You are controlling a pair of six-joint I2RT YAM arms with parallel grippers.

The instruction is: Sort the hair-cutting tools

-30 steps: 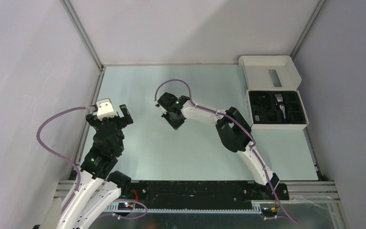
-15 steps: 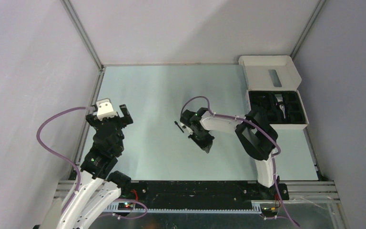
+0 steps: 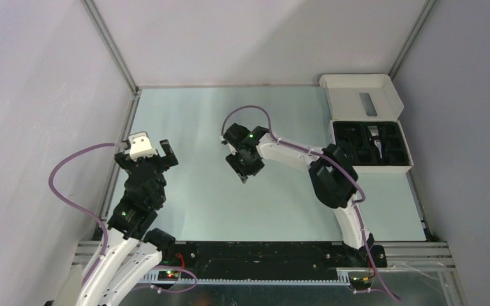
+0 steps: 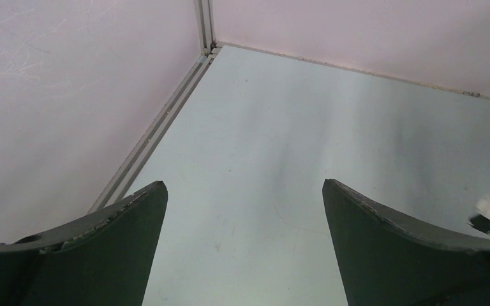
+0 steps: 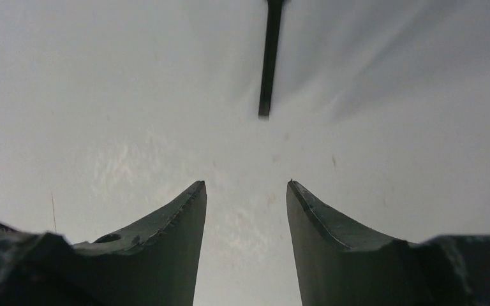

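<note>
Pale blue-green counter boxed in by plain grey walls, pretty bare setup. In its wrist view the right tool sits out over the middle of the counter with its jaws partway apart and nothing between them. The thin black stick lies flat on the counter straight ahead of those tips, clear of them and not touching. It points lengthwise away from the tool, a bit blurry, with its far end cut off by the picture edge. The left tool hangs near the left wall, spread wide and empty. Over at the right edge, the white box is open, and the trimmer body with its silver tip sits in the black insert, well apart from both tools.
</note>
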